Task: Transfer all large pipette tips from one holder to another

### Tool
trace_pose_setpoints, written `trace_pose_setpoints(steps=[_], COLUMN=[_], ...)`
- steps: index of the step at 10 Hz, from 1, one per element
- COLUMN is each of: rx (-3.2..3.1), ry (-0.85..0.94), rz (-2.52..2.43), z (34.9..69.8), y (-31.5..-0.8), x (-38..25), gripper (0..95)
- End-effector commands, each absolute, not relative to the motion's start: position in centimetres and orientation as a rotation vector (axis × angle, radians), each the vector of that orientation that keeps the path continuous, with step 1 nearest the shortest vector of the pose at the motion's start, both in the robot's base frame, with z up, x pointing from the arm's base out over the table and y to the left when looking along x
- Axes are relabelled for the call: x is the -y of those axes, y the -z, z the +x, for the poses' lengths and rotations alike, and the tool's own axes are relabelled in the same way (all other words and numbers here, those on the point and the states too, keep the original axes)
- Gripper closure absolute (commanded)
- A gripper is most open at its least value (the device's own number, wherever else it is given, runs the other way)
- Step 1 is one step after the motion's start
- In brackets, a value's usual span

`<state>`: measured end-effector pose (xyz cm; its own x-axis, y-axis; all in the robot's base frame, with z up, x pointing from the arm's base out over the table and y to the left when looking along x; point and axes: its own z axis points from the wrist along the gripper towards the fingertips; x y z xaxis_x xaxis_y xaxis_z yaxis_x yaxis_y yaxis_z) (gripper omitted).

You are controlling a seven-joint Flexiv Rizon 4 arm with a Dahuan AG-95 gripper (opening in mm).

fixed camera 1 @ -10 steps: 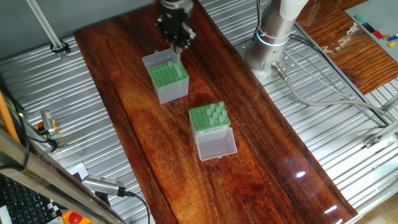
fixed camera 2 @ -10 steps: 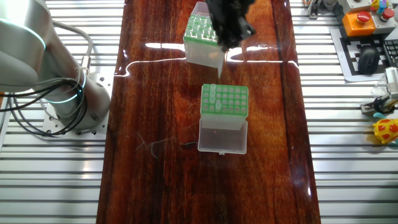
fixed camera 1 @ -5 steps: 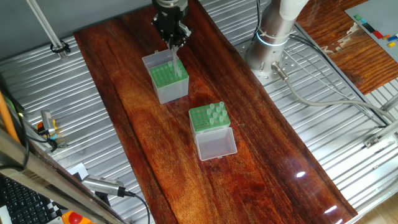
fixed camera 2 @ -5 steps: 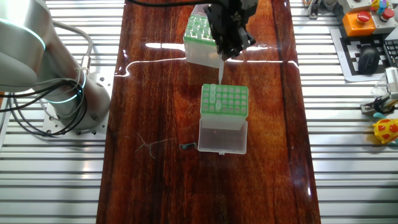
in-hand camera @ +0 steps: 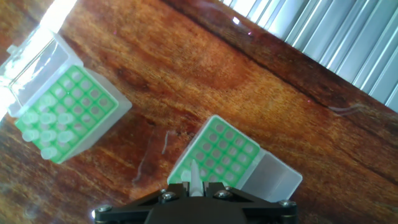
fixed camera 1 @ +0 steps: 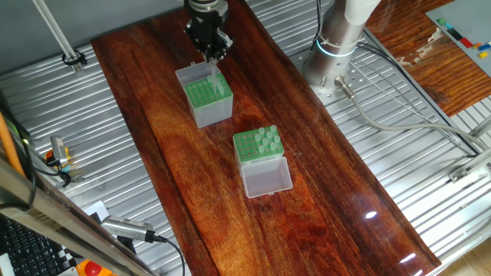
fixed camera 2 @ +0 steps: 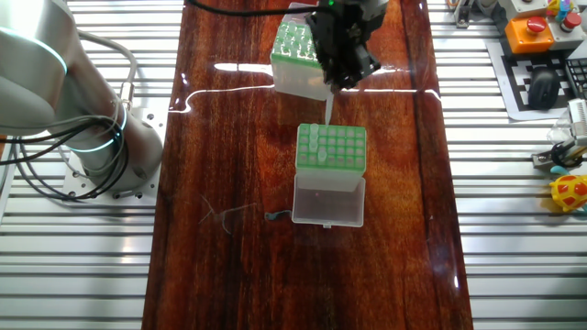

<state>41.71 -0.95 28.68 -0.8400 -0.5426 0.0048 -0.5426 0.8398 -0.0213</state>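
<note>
The end effector (fixed camera 2: 328, 84) hangs above the wooden table (fixed camera 2: 229, 137), pinching one large pipette tip (fixed camera 2: 327, 108) upright, narrow end down; in the hand view the tip (in-hand camera: 194, 178) shows between the closed fingers. It sits in the air over the grey-sided box (fixed camera 1: 207, 98), clear of the hole-grid as far as can be told. That box stands near the table's far end in one fixed view, its whitish lid open. The clear-sided holder (fixed camera 2: 330, 149) stands near the table's middle, lid (fixed camera 2: 327, 201) folded flat; a cluster of tips (in-hand camera: 46, 129) remains in its grid. No readable brand or label shows on either box; coloured markings at the frame edges are too small to read.
</note>
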Motion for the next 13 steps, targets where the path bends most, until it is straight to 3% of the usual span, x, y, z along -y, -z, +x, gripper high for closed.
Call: trace_pose_setpoints(steps=[1, 13], rx=[-3.011, -3.017], ry=[0.038, 0.027], rz=[-0.91, -0.92], z=[41.73, 41.57], y=[-28.46, -28.09], x=[1.34, 1.25], gripper=[95.0, 95.0])
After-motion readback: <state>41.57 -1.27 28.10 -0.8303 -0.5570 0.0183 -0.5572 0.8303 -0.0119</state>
